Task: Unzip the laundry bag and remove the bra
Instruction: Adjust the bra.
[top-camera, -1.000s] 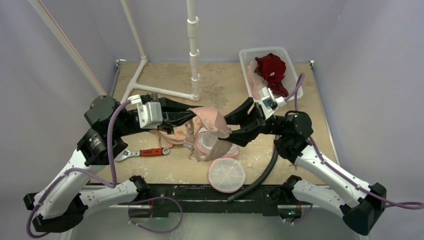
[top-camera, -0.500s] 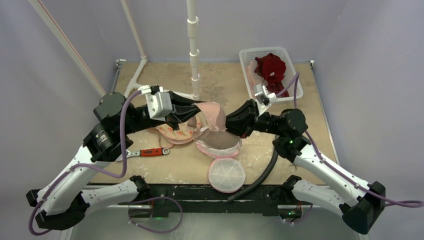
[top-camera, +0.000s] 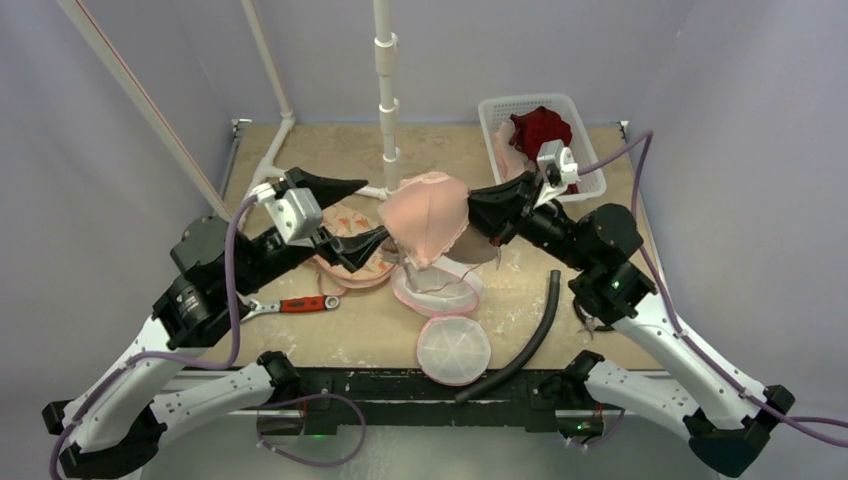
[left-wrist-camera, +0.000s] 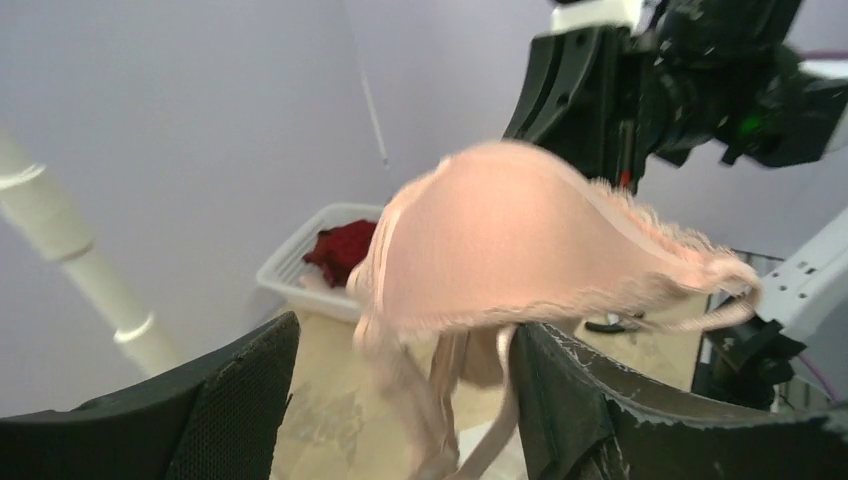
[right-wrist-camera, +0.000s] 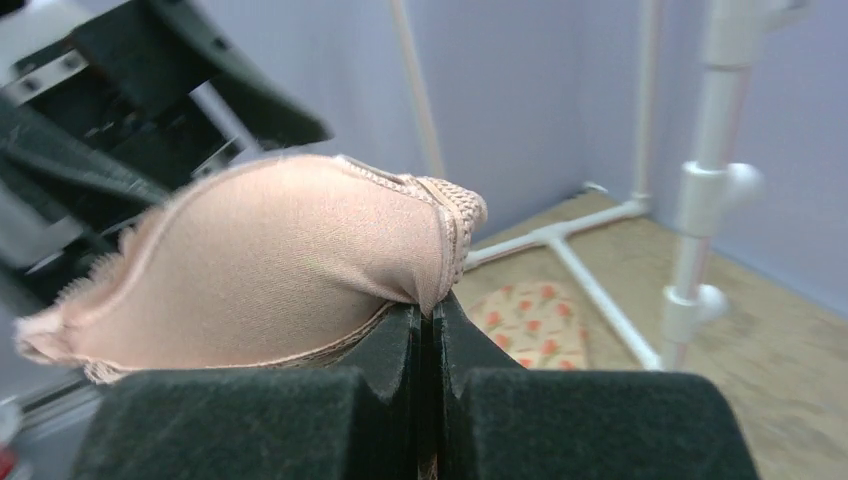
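Okay: right gripper (top-camera: 476, 212) is pinched shut on the cup edge of the bra (top-camera: 425, 218), held aloft above the laundry bag (top-camera: 440, 292). Left gripper (top-camera: 372, 210) is empty, jaws apart. Bra looks light and floppy, and the straps dangle, so grip the seamed edge.

No readable text, label, brand or number anywhere

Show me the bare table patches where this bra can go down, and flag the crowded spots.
Bare: the back strip between the pipe stand and the basket; the near patch between the wrench and the round disc. Crowded: the middle, where the floral pouch and the mesh laundry bag lie side by side.
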